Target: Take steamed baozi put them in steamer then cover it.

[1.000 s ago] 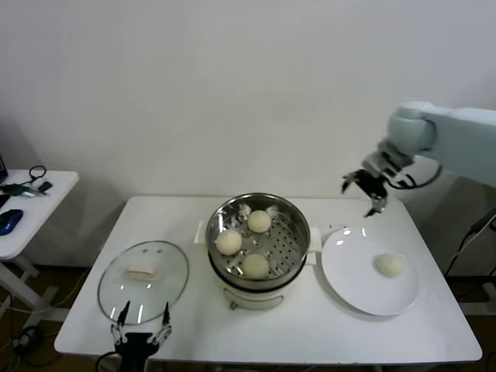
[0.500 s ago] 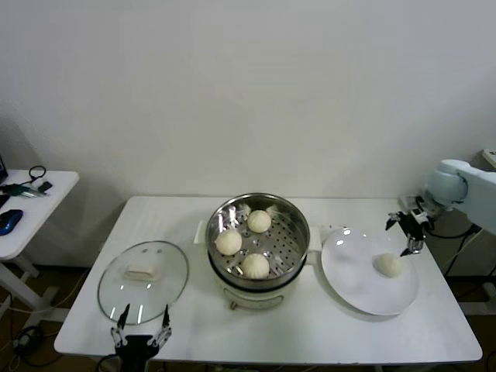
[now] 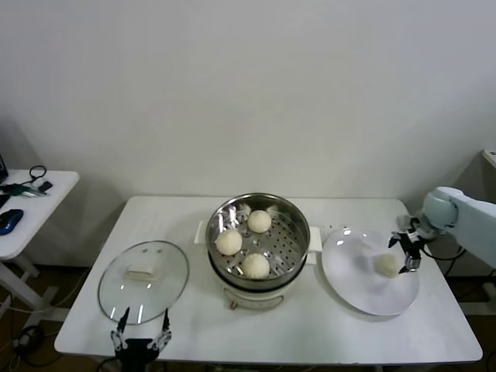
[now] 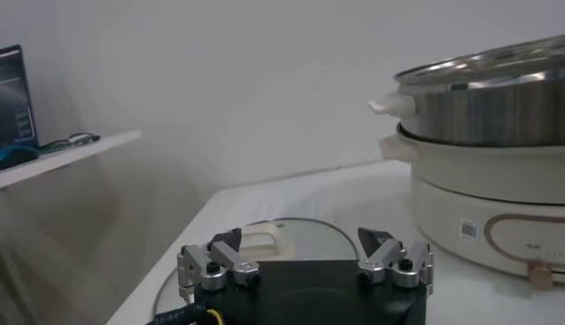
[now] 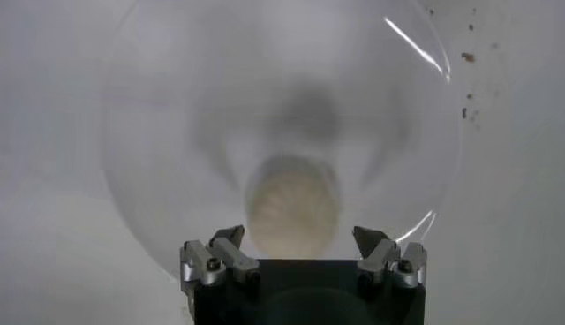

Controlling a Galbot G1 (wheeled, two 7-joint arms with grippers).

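Note:
Three cream-white baozi [image 3: 229, 242] lie in the shiny steel steamer [image 3: 291, 215] at the table's centre. A fourth baozi [image 3: 386, 265] lies on the white plate [image 3: 353, 271] to the right. My right gripper [image 3: 406, 249] is open just above that baozi; the right wrist view shows the baozi [image 5: 293, 208] between the spread fingertips [image 5: 226, 237], not touched. The glass cover [image 3: 167, 267] with its cream handle lies flat on the table to the left. My left gripper [image 3: 140, 329] is open at the table's front edge, close to the cover [image 4: 305, 231].
The steamer sits on a white electric pot base [image 4: 477, 199]. A small side table [image 3: 31, 205] with cables and a mouse stands far left. A white wall runs behind.
My right gripper has come down from high behind the plate to just over the baozi on the plate. The left arm has not moved.

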